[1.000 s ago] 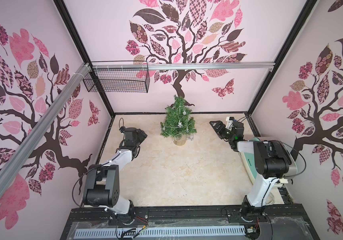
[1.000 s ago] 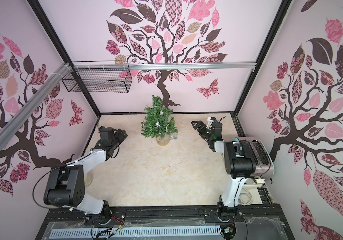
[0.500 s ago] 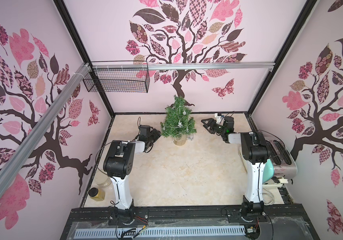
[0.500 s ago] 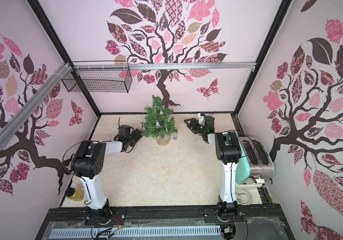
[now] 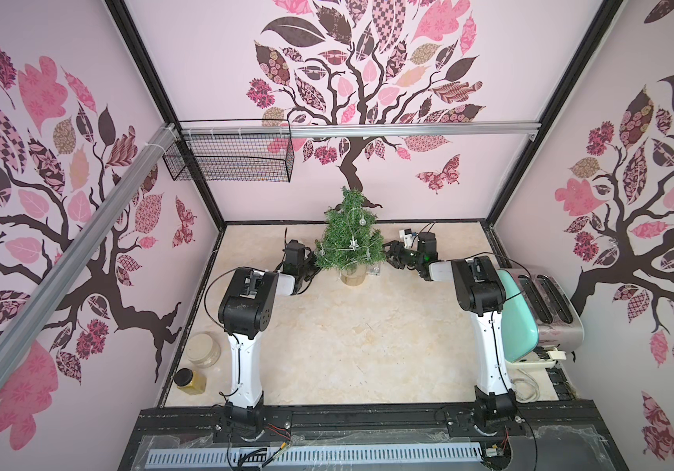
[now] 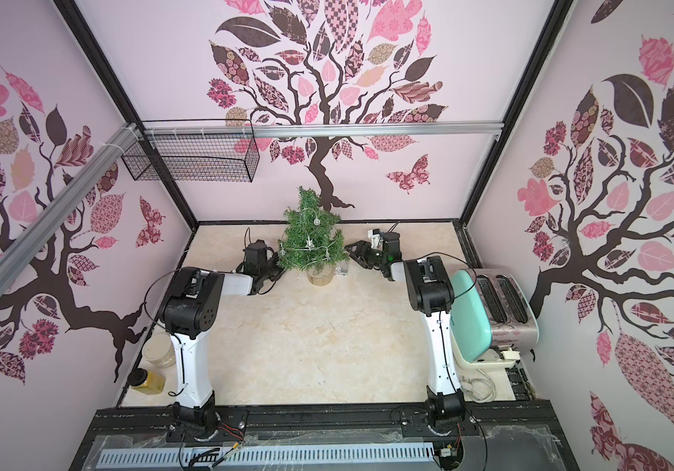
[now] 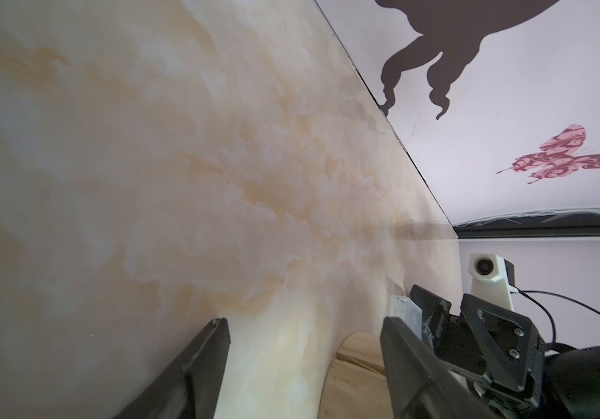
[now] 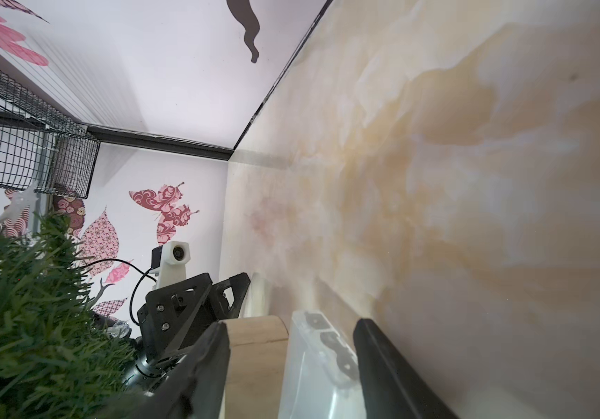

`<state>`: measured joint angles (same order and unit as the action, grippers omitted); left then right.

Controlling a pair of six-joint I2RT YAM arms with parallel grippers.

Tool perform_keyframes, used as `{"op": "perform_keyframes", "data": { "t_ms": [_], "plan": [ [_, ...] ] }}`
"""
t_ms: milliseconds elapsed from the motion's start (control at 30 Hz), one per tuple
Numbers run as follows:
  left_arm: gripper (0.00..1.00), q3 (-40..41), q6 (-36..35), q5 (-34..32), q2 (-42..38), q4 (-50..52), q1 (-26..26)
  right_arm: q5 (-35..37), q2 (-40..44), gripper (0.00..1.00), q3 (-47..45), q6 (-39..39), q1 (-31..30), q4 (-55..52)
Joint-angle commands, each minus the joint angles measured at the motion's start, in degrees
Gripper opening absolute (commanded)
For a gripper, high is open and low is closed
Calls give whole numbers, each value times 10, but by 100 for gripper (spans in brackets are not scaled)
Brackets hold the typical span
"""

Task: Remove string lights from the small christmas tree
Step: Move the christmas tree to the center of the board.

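The tree (image 5: 349, 238) stands upright on its log base at the middle of the far edge of the desk (image 5: 347, 346). The lights (image 5: 354, 244) are wound round its branches, and their clear box (image 5: 374, 269) lies just beside the base on the right. The left tool (image 5: 311, 267) sits low at the base with jaws apart, holding nothing; the right tool (image 5: 391, 256) sits low opposite, jaws apart astride the box, finger contact not discernible. The desk is cream marble-pattern, and the pale pink walls (image 5: 213, 81) carry tree and butterfly stickers; a wire basket (image 5: 229, 159) hangs above the far-left corner, a mint toaster (image 5: 547, 310) stands at the right edge and two jars (image 5: 204, 348) near the near-left corner.
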<state>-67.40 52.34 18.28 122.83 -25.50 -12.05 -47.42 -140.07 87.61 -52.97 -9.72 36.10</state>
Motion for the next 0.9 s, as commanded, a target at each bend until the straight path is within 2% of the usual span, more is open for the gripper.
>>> {"op": "perform_keyframes", "data": {
  "t_ms": [0, 200, 467, 867],
  "plan": [
    [71, -8, -6, 36, 32, -3, -8, -3, -9, 61, 31, 25, -10, -33],
    [70, -19, -13, 62, 52, -11, -22, 30, -9, 63, 47, 100, -35, -122],
    [68, -15, -62, 90, 57, 10, -58, 20, 0, 64, -1, 101, -47, -90],
    [65, 75, -37, 76, 19, -39, -80, 15, 61, 60, -124, 104, -70, -24]
  ]
}}
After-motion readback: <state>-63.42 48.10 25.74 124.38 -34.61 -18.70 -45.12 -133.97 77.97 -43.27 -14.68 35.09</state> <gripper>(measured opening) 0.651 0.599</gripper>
